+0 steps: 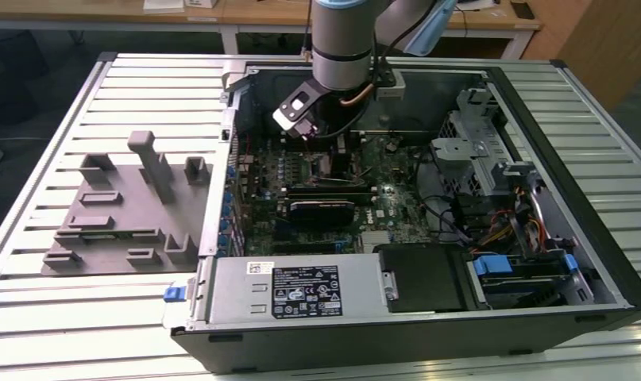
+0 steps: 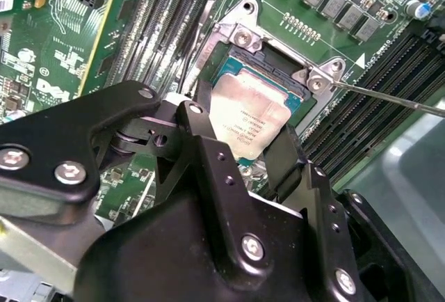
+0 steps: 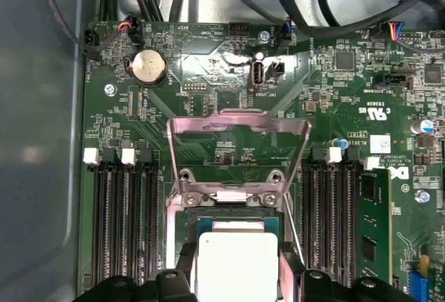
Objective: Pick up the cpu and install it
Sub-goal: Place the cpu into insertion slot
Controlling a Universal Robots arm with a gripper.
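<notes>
The cpu (image 2: 245, 115), a flat square chip with a silver top, sits between my two black fingers (image 2: 281, 159) directly over the open socket (image 2: 274, 65) on the green motherboard. In the first wrist view the cpu (image 3: 236, 264) shows with a finger on each side, below the raised metal load plate (image 3: 238, 124). My gripper (image 2: 243, 124) is shut on the cpu's edges. I cannot tell whether the chip rests in the socket or hovers just above it. In the exterior view my gripper (image 1: 322, 133) reaches down into the computer case (image 1: 235, 119) near its far side.
Memory slots (image 3: 125, 225) flank the socket on both sides. A thin metal lever (image 2: 389, 98) juts out beside it. Cables (image 3: 327, 3) run along the case wall. A power supply (image 1: 299, 290) and drive cage (image 1: 479, 151) fill the case. A grey fixture (image 1: 129, 206) lies on the table.
</notes>
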